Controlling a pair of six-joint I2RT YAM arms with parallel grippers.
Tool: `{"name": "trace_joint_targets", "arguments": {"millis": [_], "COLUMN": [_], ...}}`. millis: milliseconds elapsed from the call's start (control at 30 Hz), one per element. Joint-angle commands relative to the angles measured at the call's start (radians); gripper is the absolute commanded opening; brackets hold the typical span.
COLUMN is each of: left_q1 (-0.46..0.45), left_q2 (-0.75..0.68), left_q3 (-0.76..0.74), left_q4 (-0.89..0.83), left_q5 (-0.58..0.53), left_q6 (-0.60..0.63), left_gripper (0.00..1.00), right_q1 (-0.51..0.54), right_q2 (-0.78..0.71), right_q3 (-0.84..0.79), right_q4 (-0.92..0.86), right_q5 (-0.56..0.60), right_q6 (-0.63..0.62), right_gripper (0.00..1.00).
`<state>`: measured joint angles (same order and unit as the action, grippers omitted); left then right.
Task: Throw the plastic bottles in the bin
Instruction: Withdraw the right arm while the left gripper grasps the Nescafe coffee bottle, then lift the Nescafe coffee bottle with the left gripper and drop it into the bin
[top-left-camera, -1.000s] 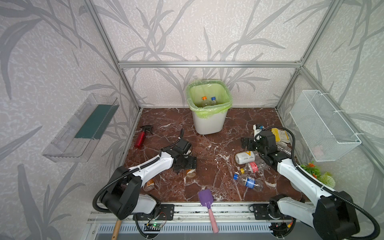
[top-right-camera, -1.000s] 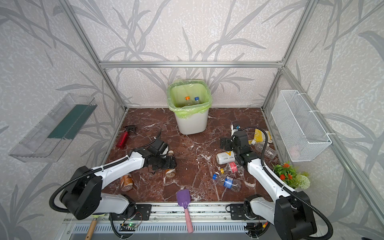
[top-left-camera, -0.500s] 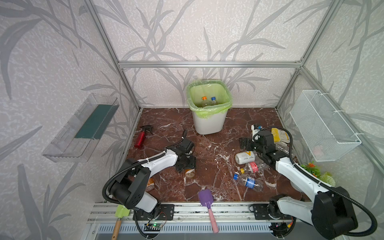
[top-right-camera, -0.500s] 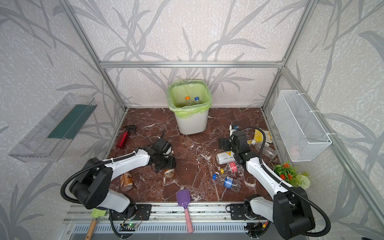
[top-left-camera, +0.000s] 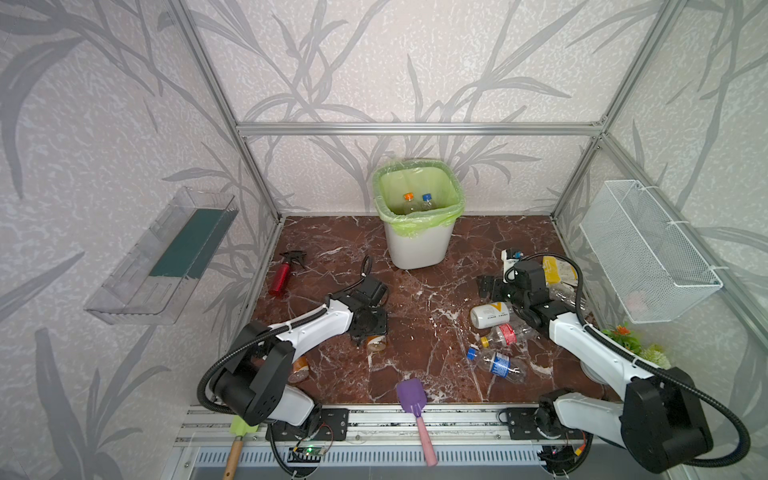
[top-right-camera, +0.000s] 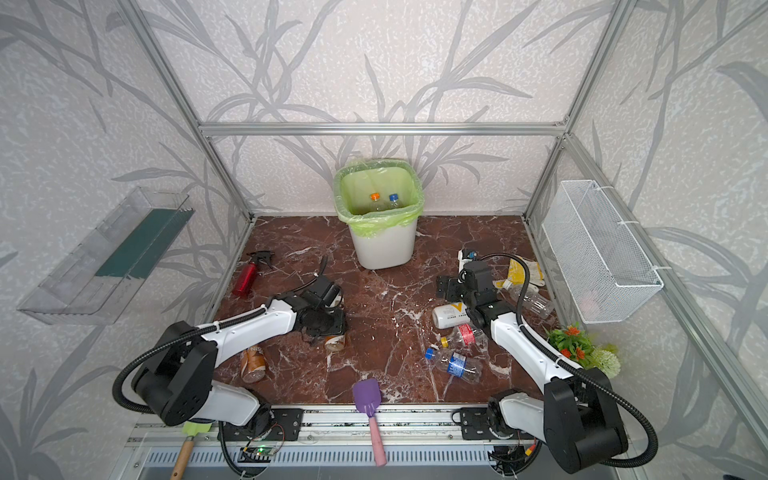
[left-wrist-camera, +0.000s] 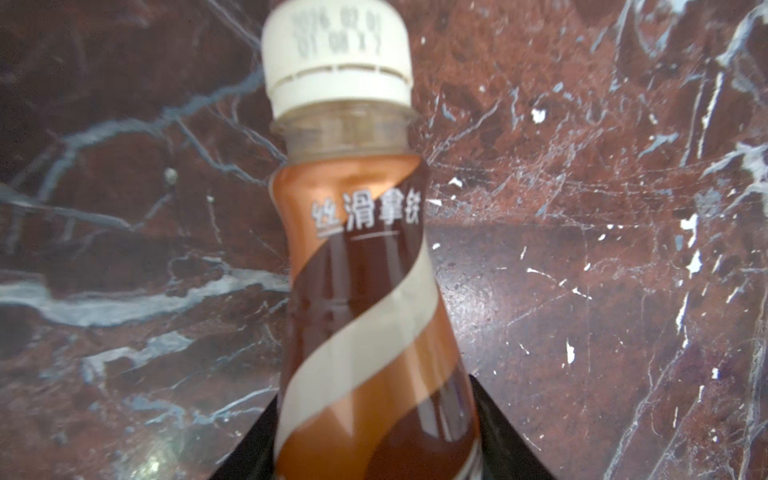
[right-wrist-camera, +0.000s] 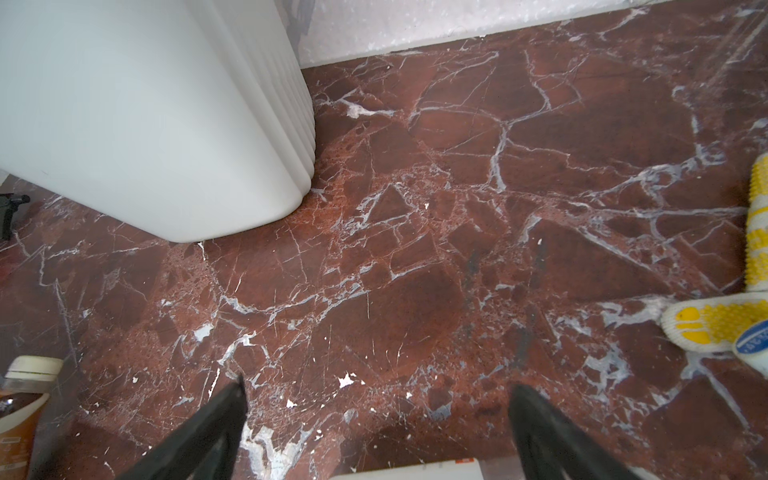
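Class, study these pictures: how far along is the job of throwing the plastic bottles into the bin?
Done: two bottles, orange-capped and blue-capped, sit in the bin. In hand: the left gripper straddles a brown coffee bottle on the floor; the right gripper is open and empty. Left: another coffee bottle, a white-labelled bottle and the clear bottles nearby.

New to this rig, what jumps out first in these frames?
The white bin with its bright green liner stands at the back wall, two capped bottles already inside. A loose scatter of plastic bottles lies on the dark red marble floor beside the right arm. Up close, the left gripper has its jaws on either side of a brown coffee bottle.
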<state>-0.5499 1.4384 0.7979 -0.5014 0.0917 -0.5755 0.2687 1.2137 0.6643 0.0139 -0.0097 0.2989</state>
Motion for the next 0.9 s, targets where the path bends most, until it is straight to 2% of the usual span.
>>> {"name": "trace_joint_targets", "arguments": {"millis": [0,567,733,867], "left_q1": [-0.001,0.017,0.018,0.018], "left_q2": [-0.090,-0.564,-0.695,-0.770], "left_q3": [0.043,0.024,0.013,-0.002], "left_q4": [-0.026,0.063,0.149,0.223], "left_q5": [-0.098,-0.408,-0.443,-0.405], "left_q6": [0.030,0.198,0.274,0.348], "left_gripper": [0.50,0.50,0.50,0.50], "right_q1": [-0.002,0.006,0.031,0.036], "right_q2": [0.013,0.102,0.092,0.081], "right_q3": [0.003,0.018,0.021,0.020], "right_q4": [0.016,0.034,0.010,-0.006], "right_q5": [-0.016,-0.105,-0.083,-0.066], "right_q6": [-0.006,0.012,0.002,0.003], "right_gripper": [0.98,0.97,0.97,0.97]}}
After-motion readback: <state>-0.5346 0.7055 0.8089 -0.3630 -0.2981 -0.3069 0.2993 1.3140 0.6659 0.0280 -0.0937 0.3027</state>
